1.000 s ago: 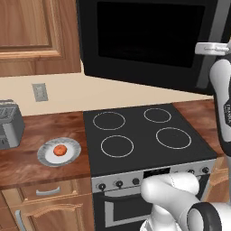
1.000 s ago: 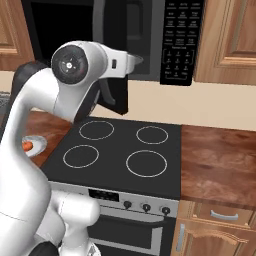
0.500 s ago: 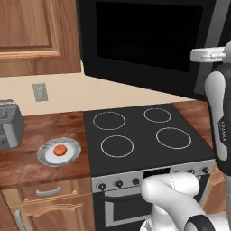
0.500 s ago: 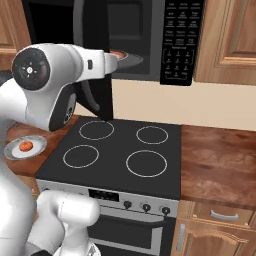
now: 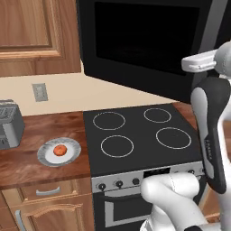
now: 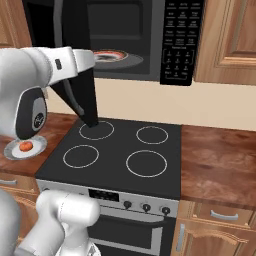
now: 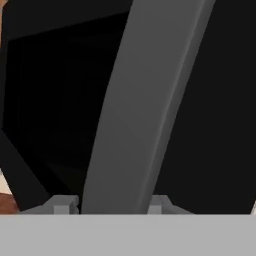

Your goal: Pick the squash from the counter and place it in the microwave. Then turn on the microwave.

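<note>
Along the left stretch of the reddish-brown wood-grain counter (image 5: 31,162), above light wooden drawers, the squash (image 5: 60,150) sits in the middle of a grey-rimmed white plate (image 5: 45,155), with a small grey toaster (image 5: 10,130) further left against the cream wall, which carries a grey outlet plate (image 5: 39,92). To the right of the plate lies the black four-ring stovetop (image 5: 140,135) over a steel-fronted oven (image 6: 135,235), and more counter continues on the stove's right side. Overhead, between wooden cabinets (image 5: 31,36), hangs the microwave (image 6: 150,40); its door (image 5: 144,45) is swung open, its keypad is at the right, and a round turntable (image 6: 112,56) shows inside. From the hand view, the gripper (image 7: 106,205) sits right at the door's long curved grey handle (image 7: 145,100), its two fingertips (image 7: 62,204) set on either side of the bar and pinching it.
</note>
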{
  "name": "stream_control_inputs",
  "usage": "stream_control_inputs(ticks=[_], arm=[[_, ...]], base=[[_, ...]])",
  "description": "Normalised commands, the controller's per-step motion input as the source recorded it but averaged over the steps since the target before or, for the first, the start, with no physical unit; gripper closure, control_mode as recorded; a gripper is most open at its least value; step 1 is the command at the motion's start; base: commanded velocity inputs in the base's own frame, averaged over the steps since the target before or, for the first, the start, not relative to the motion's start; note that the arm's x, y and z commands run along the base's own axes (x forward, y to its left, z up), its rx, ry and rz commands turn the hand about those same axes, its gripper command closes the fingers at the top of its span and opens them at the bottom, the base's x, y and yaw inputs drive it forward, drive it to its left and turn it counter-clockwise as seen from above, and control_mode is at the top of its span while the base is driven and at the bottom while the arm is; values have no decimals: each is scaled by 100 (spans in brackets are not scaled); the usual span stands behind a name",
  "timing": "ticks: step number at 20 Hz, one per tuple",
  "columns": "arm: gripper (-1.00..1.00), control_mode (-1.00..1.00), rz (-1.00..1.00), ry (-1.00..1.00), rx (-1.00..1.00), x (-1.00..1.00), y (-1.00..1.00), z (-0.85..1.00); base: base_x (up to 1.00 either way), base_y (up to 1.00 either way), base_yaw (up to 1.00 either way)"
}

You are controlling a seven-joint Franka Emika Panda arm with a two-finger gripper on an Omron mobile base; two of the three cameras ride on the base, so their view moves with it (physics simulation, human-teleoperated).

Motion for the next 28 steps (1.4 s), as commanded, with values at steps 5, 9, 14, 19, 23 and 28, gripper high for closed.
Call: stream_control_inputs(ticks=[5,9,14,19,23,28], arm=[[100,-100,-19,0,-5,-39,22,8],[100,-100,-21,0,-2,-33,24,6],[100,-100,-19,0,-1,-25,21,3],[100,-100,-16,0,-1,-19,15,0],[100,-100,-19,0,0,-23,16,0],[100,-100,-18,0,0,-23,20,0]], base=[[0,0,0],[0,0,0],[0,0,0],[0,0,0],[0,0,0],[0,0,0]])
